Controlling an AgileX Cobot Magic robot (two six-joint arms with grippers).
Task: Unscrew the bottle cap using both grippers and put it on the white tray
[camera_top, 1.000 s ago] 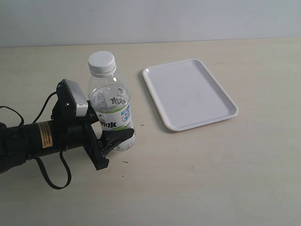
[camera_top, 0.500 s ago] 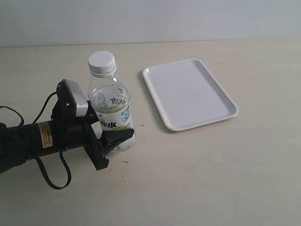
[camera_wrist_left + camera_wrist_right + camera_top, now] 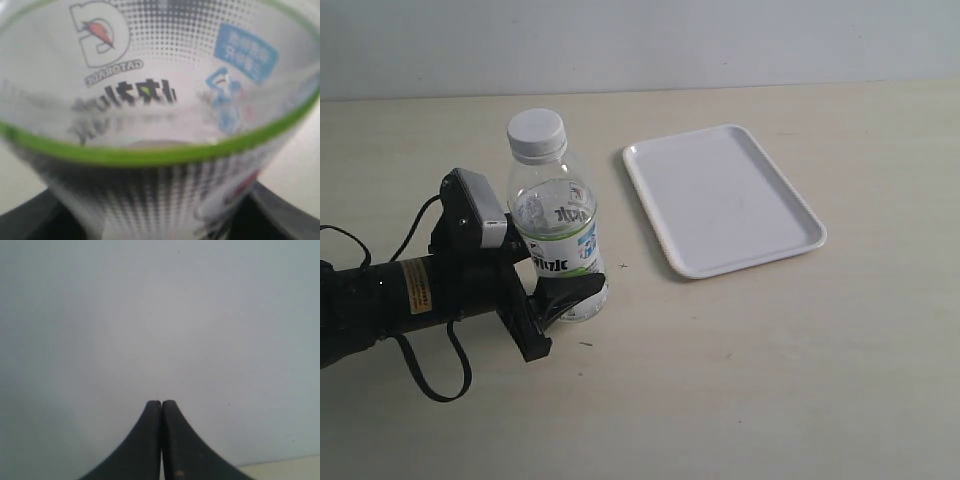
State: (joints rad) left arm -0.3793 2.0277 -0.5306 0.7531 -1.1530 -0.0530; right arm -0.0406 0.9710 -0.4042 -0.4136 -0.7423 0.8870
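Bottle cap (image 3: 536,132) is on tight-looking and untouched, sitting atop the Gatorade bottle (image 3: 555,235), which stands upright on the tan table (image 3: 770,380) at left of centre in the exterior view, with the white tray (image 3: 720,268) bare and just to its right. Left gripper (image 3: 555,287) has the bottle clamped low on its body, black fingers (image 3: 575,290) closed against the lower label; the left wrist view is filled with that label, dark finger edges (image 3: 30,225) at the bottom corners. The left arm comes in from the left edge of the frame, lying low and near horizontal over the table, camera box on top, cable looping beneath. Right gripper (image 3: 161,405) is out of the exterior frame; its own camera shows the two tips pressed together on nothing, facing a blank pale wall. So the job now looks like bringing that right gripper in: spread the tips first, drop straight down over the cap, centre it, pinch the ribbed side, then turn about the bottle's upright axis. With the hold so low, any sideways shove at the top could tip the bottle, so the left clamp should be firm without crushing thin plastic.
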